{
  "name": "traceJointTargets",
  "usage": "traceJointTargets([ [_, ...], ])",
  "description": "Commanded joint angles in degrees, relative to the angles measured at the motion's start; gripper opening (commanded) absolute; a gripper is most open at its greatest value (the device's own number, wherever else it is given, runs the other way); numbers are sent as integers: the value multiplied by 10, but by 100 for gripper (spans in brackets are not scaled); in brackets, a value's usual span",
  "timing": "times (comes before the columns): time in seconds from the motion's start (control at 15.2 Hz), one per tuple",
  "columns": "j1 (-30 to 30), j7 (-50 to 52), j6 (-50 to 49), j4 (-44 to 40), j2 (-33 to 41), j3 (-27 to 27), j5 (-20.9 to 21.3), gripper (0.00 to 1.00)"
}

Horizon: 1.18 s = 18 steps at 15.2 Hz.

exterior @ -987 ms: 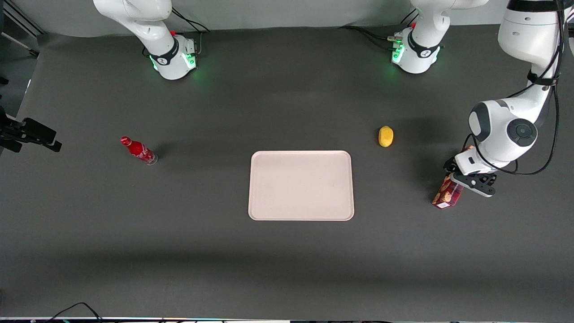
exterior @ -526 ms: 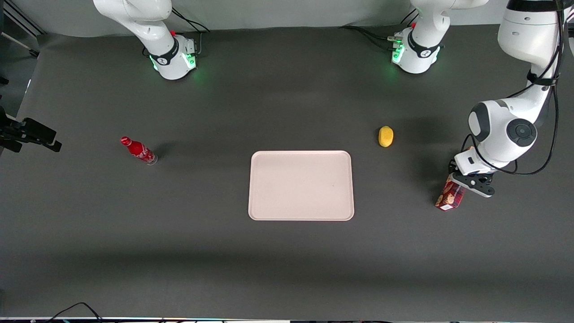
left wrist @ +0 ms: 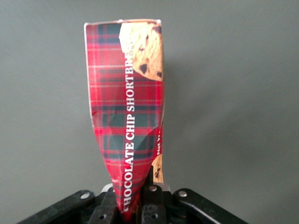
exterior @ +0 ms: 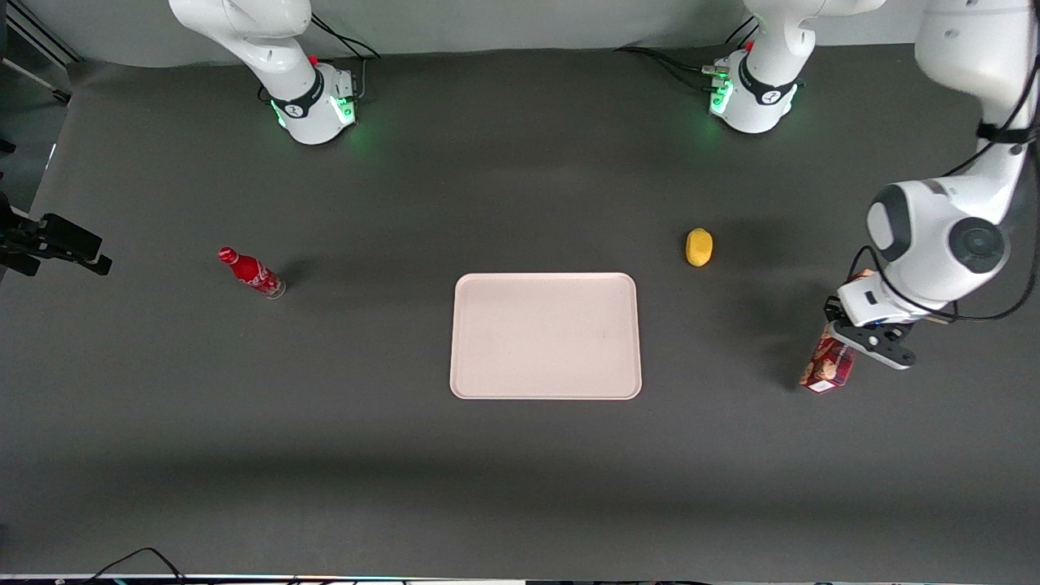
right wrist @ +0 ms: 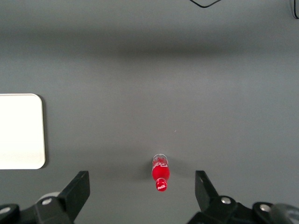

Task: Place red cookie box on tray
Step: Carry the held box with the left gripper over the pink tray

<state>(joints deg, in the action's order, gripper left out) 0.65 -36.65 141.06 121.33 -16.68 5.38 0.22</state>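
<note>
1. front view: the pincer (exterior: 845, 340) is at the working arm's end of the bench (exterior: 520, 471) and holds the box (exterior: 829, 367) by its middle. the box hangs well apart from the tray (exterior: 544, 335). a yellow thing (exterior: 699, 247) and a bottle (exterior: 252, 273) are also on the bench.
2. left wrist view: the pincer (left wrist: 135, 205) is clamped on the squeezed middle of the box (left wrist: 128, 116), above bare bench.
3. right wrist view: the bottle (right wrist: 160, 172) lies near the tray (right wrist: 21, 131).
</note>
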Motion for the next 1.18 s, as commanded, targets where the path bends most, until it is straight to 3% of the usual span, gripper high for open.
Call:
traceJointTargets([
  [0.0,7,1,-228,-119,84,0,-8,0],
  [0.26,6,13,-443,-280,111,-10,2,0],
  [0.59,6,51,-471,-307,106,-10,3,0],
  [0.79,7,180,-479,-303,108,-61,7,0],
  [1.12,8,467,-451,-287,90,-199,7,0],
])
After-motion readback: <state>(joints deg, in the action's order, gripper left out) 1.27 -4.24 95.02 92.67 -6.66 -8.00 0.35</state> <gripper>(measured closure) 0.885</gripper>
